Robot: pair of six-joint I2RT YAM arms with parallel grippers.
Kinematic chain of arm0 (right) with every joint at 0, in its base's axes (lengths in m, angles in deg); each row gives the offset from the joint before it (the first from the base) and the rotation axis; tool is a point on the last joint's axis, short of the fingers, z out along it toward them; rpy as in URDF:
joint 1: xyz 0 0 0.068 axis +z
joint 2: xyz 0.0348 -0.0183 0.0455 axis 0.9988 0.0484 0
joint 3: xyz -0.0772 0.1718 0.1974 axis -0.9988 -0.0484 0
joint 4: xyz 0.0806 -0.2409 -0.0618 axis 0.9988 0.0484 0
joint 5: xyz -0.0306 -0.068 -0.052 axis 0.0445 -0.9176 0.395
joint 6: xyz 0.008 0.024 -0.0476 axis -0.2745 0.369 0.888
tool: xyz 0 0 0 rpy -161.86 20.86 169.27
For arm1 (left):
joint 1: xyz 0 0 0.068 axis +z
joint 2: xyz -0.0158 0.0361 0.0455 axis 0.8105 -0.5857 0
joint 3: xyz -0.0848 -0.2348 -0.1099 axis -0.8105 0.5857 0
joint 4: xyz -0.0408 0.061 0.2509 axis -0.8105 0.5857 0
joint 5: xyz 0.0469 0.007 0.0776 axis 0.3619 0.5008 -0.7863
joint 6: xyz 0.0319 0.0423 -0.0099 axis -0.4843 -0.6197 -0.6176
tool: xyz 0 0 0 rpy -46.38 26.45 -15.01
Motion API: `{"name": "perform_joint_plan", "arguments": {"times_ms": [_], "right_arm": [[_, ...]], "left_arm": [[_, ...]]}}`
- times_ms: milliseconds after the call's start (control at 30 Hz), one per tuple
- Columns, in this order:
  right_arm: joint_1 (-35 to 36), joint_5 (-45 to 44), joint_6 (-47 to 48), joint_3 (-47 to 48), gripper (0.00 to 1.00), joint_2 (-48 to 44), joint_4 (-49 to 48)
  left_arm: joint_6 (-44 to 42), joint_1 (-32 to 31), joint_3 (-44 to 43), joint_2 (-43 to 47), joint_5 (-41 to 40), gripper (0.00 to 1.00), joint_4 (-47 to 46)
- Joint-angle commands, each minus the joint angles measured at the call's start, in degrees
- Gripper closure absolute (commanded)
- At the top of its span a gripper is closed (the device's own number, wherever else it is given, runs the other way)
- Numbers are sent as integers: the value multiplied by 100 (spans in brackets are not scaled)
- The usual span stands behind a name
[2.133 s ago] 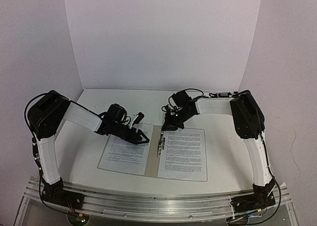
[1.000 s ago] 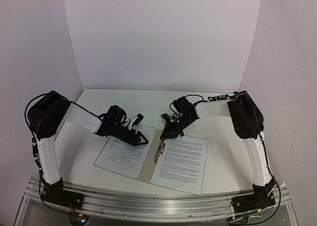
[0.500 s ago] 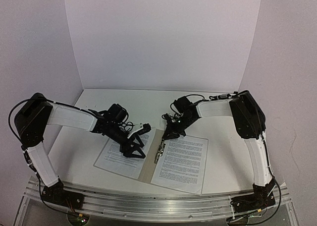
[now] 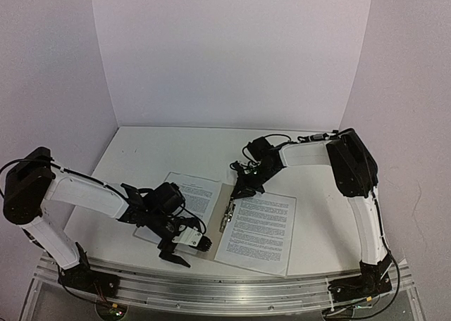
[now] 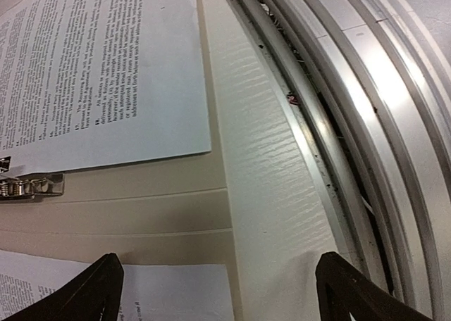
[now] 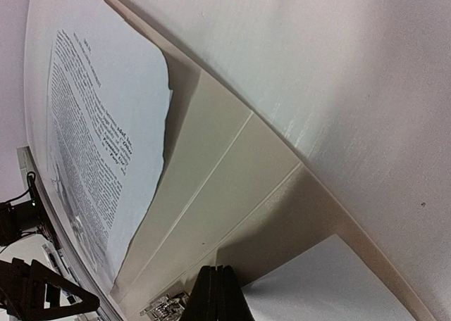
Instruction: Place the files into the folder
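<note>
A: While the left gripper [image 4: 187, 252] hung spread wide over the open folder [image 5: 141, 208] at its near edge, what was hidden?

B: Files [image 4: 257, 226] lay on both flaps, the left one's near corner covered. Right gripper [image 4: 238, 193] closed at spine's far end.

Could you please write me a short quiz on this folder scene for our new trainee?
1. True or false: the left gripper is open, at the near edge of the folder.
2. Which gripper is at the folder's far edge? A) left B) right
3. Fill in: the printed sheets lie on either side of the metal ____.
Key: 1 true; 2 B, the right gripper, which is shut; 3 clip.
</note>
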Motion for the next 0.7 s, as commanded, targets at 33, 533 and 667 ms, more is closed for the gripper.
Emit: {"name": "perform_joint_plan", "arguments": {"times_ms": [33,533,667], "right_arm": [[24,155,149,71,99,-111,58],[94,618,-71,9,100,-480,41],[335,629,-130,-332,99,-823,32]], "left_arm": [[340,-25,-43,-24,-856,11,-765],[502,-24,69,-371,-700,22,-559],[527,-26,118,-346,-692,23,-594]]}}
